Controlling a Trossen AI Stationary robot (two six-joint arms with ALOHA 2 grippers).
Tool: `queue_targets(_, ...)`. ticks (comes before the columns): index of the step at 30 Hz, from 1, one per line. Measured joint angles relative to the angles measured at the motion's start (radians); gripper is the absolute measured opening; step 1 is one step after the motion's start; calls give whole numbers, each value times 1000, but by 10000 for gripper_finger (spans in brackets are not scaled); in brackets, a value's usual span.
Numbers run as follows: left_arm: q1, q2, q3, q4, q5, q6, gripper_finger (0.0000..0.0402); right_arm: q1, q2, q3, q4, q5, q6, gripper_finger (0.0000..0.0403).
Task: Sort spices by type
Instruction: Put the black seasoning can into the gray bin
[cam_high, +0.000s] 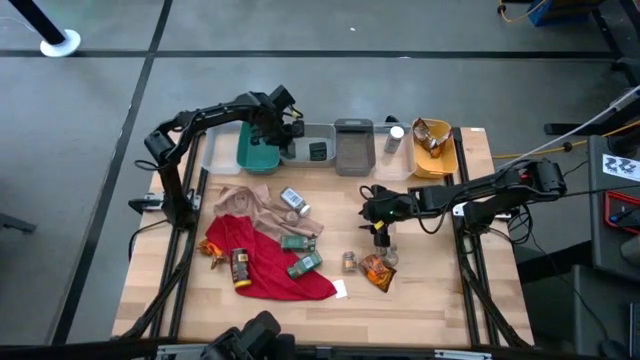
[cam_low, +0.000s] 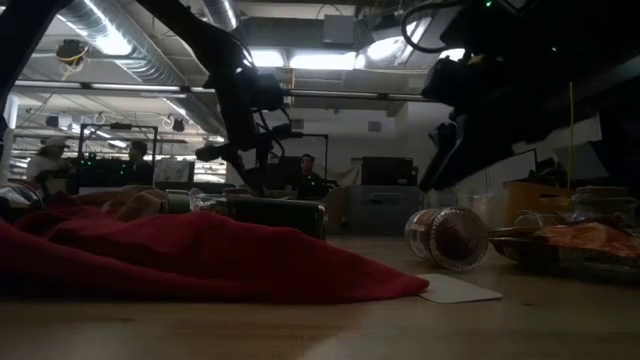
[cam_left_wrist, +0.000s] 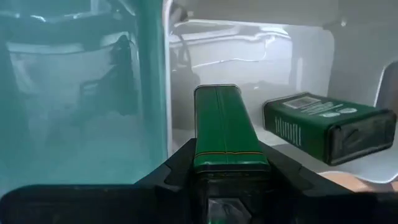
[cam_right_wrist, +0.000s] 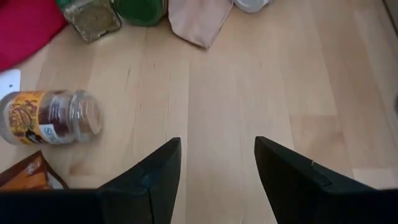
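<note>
My left gripper (cam_high: 290, 128) is at the far edge, over the clear bin (cam_high: 300, 135) beside the teal bin (cam_high: 258, 152), and it is shut on a green tin box (cam_left_wrist: 222, 121). A second green box (cam_left_wrist: 326, 124) lies flat on that bin's floor. My right gripper (cam_right_wrist: 217, 168) hovers open over bare wood right of centre (cam_high: 380, 228). Near it a small brown jar (cam_right_wrist: 50, 118) lies on its side, next to an orange crinkly packet (cam_right_wrist: 25, 177). Two green-lidded jars (cam_high: 300, 255), a brown jar (cam_high: 240, 268) and a white-capped jar (cam_high: 293, 200) rest on the cloths. My left gripper pinches the green tin box by its near end (cam_left_wrist: 230, 158), one finger on each long side. The box points straight out ahead along the fingers. It is lifted clear, above the floor of the clear bin.
A row of bins runs along the far edge: teal, clear, grey (cam_high: 353, 147), another clear one with a white-capped jar (cam_high: 393, 140), and yellow (cam_high: 437, 150) holding packets. A tan cloth (cam_high: 250, 205) and a red cloth (cam_high: 275, 265) cover the table's left half. A white card (cam_low: 455, 290) lies near the front.
</note>
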Motion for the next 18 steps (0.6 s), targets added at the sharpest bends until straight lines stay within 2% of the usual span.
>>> queue_targets(18, 8, 0, 0, 20, -8, -84, 126, 0, 0, 0, 19, 0, 0, 205)
